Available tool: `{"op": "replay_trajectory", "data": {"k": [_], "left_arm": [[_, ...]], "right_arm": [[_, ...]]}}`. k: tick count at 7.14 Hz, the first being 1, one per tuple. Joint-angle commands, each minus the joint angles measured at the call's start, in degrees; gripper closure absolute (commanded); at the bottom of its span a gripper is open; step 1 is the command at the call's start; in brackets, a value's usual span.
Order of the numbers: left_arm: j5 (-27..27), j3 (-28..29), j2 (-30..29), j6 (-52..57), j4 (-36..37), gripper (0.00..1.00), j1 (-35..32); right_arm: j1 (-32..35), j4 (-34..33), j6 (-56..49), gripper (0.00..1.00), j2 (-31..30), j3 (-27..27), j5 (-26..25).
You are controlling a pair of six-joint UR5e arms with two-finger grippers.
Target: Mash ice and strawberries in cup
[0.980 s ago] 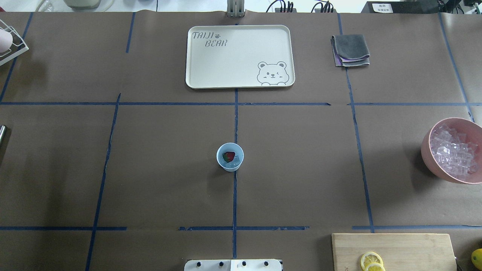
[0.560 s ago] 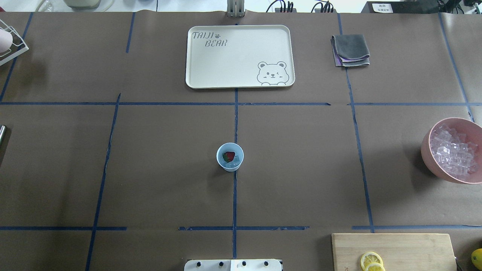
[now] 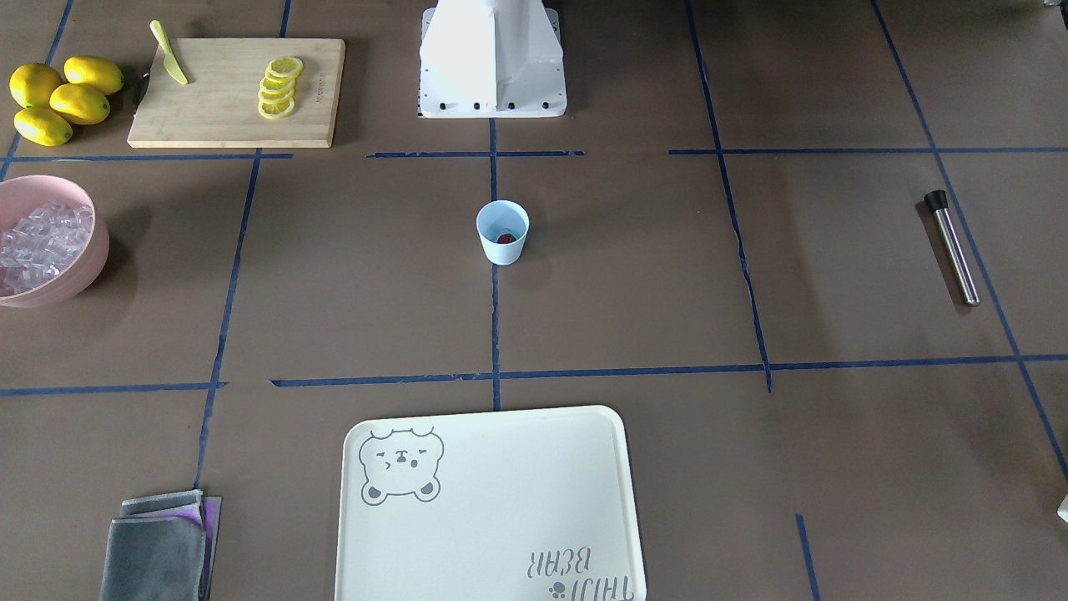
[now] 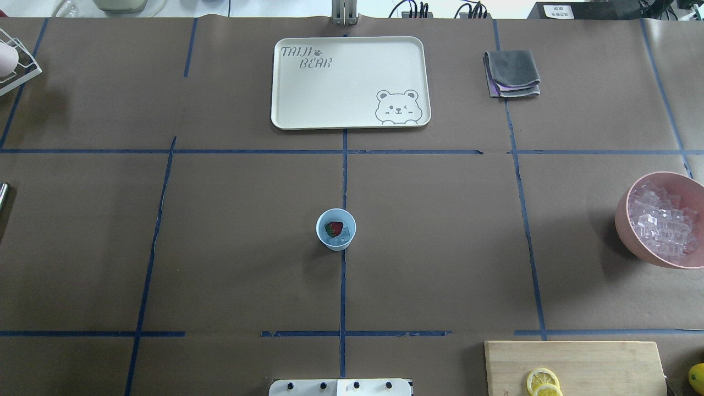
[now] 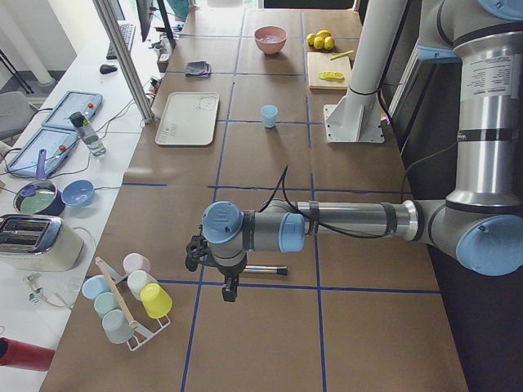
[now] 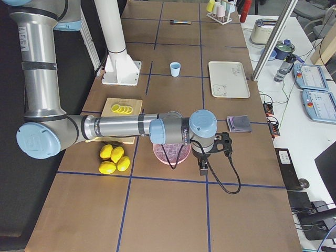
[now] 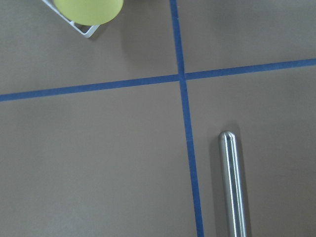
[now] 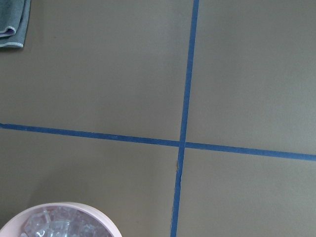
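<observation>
The cup (image 4: 336, 230) is standing upright at the table's (image 4: 231, 247) centre, on a blue tape line between two crossings, well apart from everything else. Inside it, the strawberry (image 4: 334, 227) is lying at 10 o'clock and the ice (image 4: 344, 236) at 4 o'clock, the two touching. The cup is looking thin, light and smooth, so it is likely to slide or tip under a downward push; gripping its wall from the side, just under the rim, is looking like the safest way to steady it. The berry is soft and should crush readily, while the cubes are hard and slippery and may jump out.

The muddler (image 3: 951, 247), a steel rod with a black end, is lying flat far out at 9 o'clock from the cup. It is stiff and slick, so its middle is looking like the best place to take hold. The left gripper (image 5: 230, 292) is hanging right over it, near a rack (image 5: 122, 304) of coloured cups; its jaws are wide apart.

At 12 o'clock the tray (image 4: 352, 82) is reading "TAIJI BEAR" beside a bear drawing. A folded cloth (image 4: 511, 73) is lying at 1 o'clock, a pink bowl (image 4: 624, 217) heaped with more cubes at 3 o'clock, a board (image 4: 577, 363) with lemon slices (image 4: 543, 381) at 4 o'clock. The right gripper (image 6: 202, 169) is hovering by that bowl; its jaws are wide apart too.
</observation>
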Motion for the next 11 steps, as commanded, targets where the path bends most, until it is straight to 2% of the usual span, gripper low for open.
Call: {"op": "replay_trajectory", "data": {"k": [1, 6, 11], "left_arm": [[-0.37, 0.51, 0.61, -0.22, -0.19, 0.00, -0.32], [-0.46, 0.43, 0.61, -0.31, -0.46, 0.00, -0.32], [-0.46, 0.16, 0.69, -0.31, -0.46, 0.00, -0.32]], "right_arm": [[0.00, -0.07, 0.00, 0.00, -0.14, -0.75, 0.46], [0.00, 0.89, -0.35, 0.00, -1.19, -5.14, 0.54], [0.09, 3.79, -0.26, 0.00, -2.95, -6.29, 0.46]]}}
